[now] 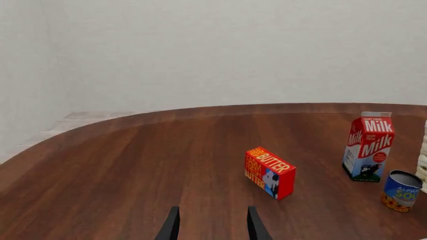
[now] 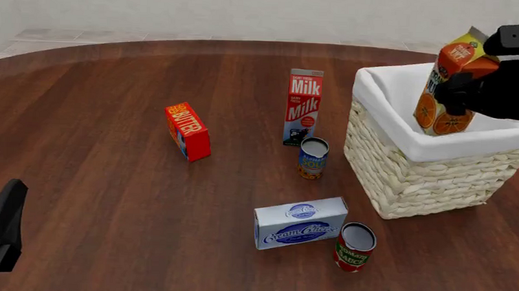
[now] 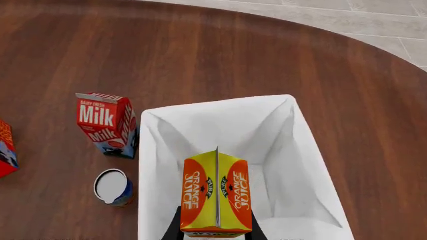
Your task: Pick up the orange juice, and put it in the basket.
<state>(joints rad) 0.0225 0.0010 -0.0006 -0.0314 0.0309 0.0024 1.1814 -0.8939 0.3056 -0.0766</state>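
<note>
The orange juice carton [image 2: 449, 87], yellow-orange with orange-slice pictures, is held nearly upright, gable up, by the right gripper [image 2: 468, 94] above the wicker basket [image 2: 423, 170]. The left gripper [image 1: 212, 225] is spread, empty.

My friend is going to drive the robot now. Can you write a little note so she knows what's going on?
Right gripper: shut on the juice, holding it upright over the basket, its lower part already below the rim.
Left gripper: open, holding nothing, low over the table.
Done: juice picked up and carried to the basket.
Left: lower it, let go, pull the arm away.
</note>
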